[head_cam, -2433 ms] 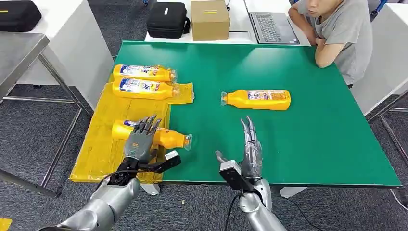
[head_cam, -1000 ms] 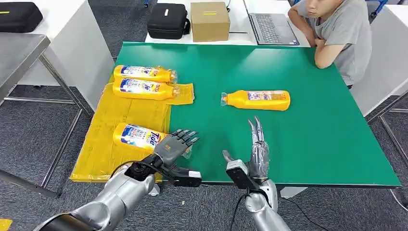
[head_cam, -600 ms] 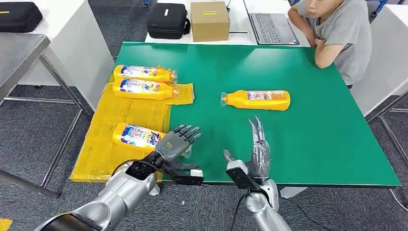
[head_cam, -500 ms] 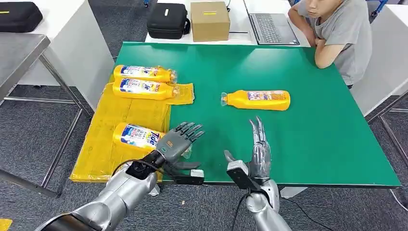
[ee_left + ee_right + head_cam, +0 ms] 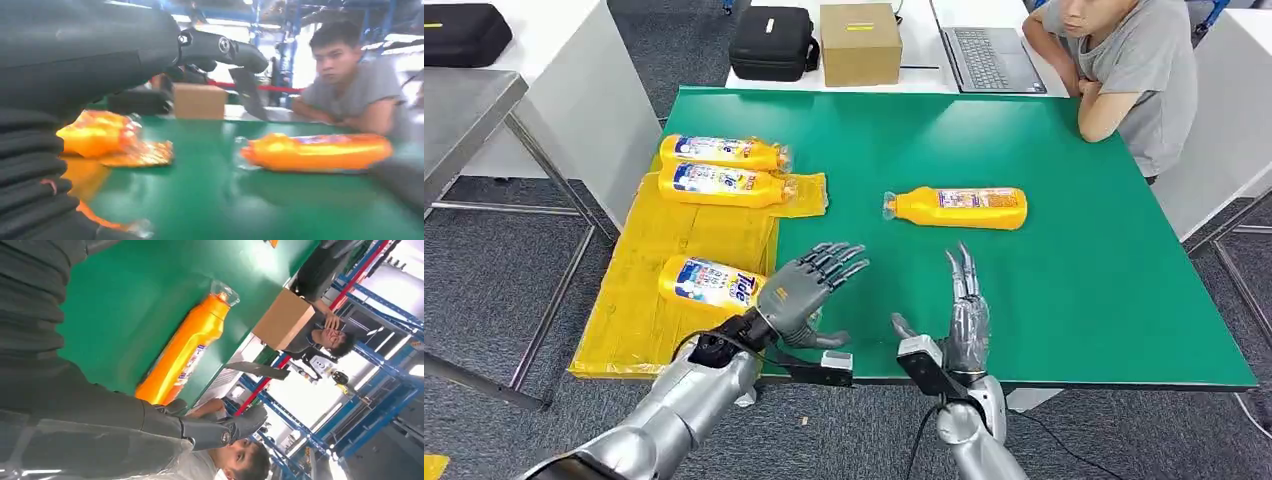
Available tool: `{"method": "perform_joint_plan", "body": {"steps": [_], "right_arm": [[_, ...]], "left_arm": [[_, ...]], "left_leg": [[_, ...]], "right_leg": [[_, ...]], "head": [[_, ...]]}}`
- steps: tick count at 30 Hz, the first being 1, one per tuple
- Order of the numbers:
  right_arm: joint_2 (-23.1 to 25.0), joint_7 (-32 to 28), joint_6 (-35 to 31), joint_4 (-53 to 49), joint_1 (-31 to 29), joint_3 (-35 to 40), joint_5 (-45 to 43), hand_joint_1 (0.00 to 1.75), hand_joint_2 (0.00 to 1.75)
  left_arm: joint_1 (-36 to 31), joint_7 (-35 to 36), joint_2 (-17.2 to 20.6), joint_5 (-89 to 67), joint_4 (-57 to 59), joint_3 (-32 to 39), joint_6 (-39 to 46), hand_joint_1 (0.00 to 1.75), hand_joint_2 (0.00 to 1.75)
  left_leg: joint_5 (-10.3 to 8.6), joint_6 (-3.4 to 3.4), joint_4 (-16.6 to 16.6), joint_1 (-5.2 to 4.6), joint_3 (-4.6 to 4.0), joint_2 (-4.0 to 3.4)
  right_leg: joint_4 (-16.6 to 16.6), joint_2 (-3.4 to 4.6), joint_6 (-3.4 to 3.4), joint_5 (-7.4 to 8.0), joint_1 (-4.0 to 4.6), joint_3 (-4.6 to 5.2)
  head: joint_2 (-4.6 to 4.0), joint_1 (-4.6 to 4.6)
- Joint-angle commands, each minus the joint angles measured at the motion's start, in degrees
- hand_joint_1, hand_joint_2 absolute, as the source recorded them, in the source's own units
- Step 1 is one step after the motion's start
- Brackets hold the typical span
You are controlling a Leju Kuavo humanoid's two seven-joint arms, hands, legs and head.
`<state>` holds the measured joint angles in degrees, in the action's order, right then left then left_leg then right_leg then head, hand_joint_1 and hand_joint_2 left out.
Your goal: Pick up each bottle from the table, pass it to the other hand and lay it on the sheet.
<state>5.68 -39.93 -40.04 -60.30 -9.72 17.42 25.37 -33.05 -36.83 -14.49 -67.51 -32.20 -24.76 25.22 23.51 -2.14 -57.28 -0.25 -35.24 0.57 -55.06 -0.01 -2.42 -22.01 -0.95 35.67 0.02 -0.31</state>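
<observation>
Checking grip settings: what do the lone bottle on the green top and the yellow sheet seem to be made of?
The lone bottle looks like glossy orange plastic with a clear cap: light glints along its side. The yellow sheet looks like thin plastic film or bag material, wrinkled and faintly shiny; it may also be coated paper.

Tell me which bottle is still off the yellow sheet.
The lone bottle lying on bare green table, ahead of the right hand. The other three lie on the yellow sheet.

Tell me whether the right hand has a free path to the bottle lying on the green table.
Probably yes. The right hand is open and holds nothing, and only bare green table lies between it and the bottle straight ahead.
</observation>
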Motion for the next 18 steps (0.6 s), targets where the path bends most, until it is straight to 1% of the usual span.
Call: {"method": "perform_joint_plan", "body": {"steps": [1, 2, 3, 5, 6, 7, 9, 10, 11, 18], "right_arm": [[-0.6, -0.1, 0.0, -6.6, 0.2, 1.0, -5.6, 0.0, 1.75], [-0.6, -0.1, 0.0, -8.6, 0.8, 1.1, -5.9, 0.0, 1.75], [-0.6, -0.1, 0.0, -10.3, 1.2, 1.3, -6.5, 0.0, 1.75], [0.0, -0.1, 0.0, -14.3, 2.3, 1.2, -9.2, 0.0, 1.75], [0.1, -0.1, 0.0, -16.2, 2.8, 1.6, -11.5, 0.0, 1.75], [0.8, -0.1, 0.0, -19.4, 3.8, 0.8, -12.0, 0.0, 1.75], [1.8, -0.1, 0.0, -23.8, 5.5, -0.1, -11.1, 0.0, 1.75], [1.8, -0.1, 0.0, -23.8, 5.5, -0.1, -11.1, 0.0, 1.75], [1.8, -0.1, 0.0, -23.8, 5.5, -0.1, -11.1, 0.0, 1.75], [1.8, -0.1, 0.0, -23.8, 5.5, -0.1, -11.1, 0.0, 1.75]], "left_arm": [[1.3, -3.2, 2.4, 23.5, -10.2, -4.5, 6.0, 0.0, 1.75], [2.0, -3.2, 3.5, 27.9, -13.0, -7.2, 8.0, 0.0, 1.75], [2.2, -3.2, 4.0, 31.7, -14.1, -8.8, 9.1, 0.0, 1.75], [3.1, -3.2, 4.9, 38.0, -17.6, -11.8, 13.2, 0.0, 1.75], [3.8, -3.2, 5.4, 41.0, -20.0, -12.2, 14.8, 0.0, 1.75], [4.9, -3.2, 5.2, 43.7, -22.2, -11.2, 14.8, 0.0, 1.75], [6.0, -3.2, 5.1, 46.0, -24.3, -9.8, 14.8, 0.0, 1.75], [6.0, -3.2, 5.1, 46.0, -24.3, -9.8, 14.8, 0.0, 1.75], [6.0, -3.2, 5.1, 46.0, -24.3, -9.8, 14.8, 0.0, 1.75], [6.0, -3.2, 5.1, 46.0, -24.3, -9.8, 14.8, 0.0, 1.75]], "left_leg": [[0.12, 0.1, -0.1, 0.02, 0.08, -0.08], [0.2, 0.13, -0.1, 0.03, 0.18, -0.1], [0.11, 0.1, -0.1, 0.04, 0.04, -0.09], [0.23, 0.15, -0.1, 0.04, 0.26, -0.14], [0.15, 0.12, 0.0, 0.03, 0.12, -0.1], [0.21, 0.15, -0.1, 0.05, 0.16, -0.1], [0.17, 0.11, 0.0, 0.01, 0.08, -0.14], [0.1, 0.09, 0.0, -0.01, -0.01, -0.09], [0.18, 0.12, 0.0, 0.01, 0.11, -0.13], [0.11, 0.11, 0.0, 0.03, 0.08, -0.09]], "right_leg": [[-0.1, 0.04, 0.08, -0.11, 0.03, -0.06], [-0.1, 0.06, 0.11, -0.19, 0.04, -0.16], [-0.1, 0.05, 0.08, -0.09, 0.04, -0.03], [-0.1, 0.09, 0.14, -0.21, 0.05, -0.22], [-0.1, 0.06, 0.11, -0.13, 0.04, -0.1], [-0.1, 0.06, 0.13, -0.2, 0.06, -0.13], [-0.1, 0.11, 0.1, -0.14, 0.02, -0.04], [-0.1, 0.07, 0.08, -0.09, 0.0, 0.03], [-0.1, 0.09, 0.11, -0.17, 0.02, -0.07], [0.0, 0.06, 0.1, -0.1, 0.03, -0.05]], "head": [[0.0, -0.02], [0.0, 0.0], [0.0, 0.02], [0.0, -0.02], [0.0, -0.02], [0.0, 0.0], [0.0, 0.0], [0.0, 0.0], [0.0, 0.0], [0.0, 0.0]]}}
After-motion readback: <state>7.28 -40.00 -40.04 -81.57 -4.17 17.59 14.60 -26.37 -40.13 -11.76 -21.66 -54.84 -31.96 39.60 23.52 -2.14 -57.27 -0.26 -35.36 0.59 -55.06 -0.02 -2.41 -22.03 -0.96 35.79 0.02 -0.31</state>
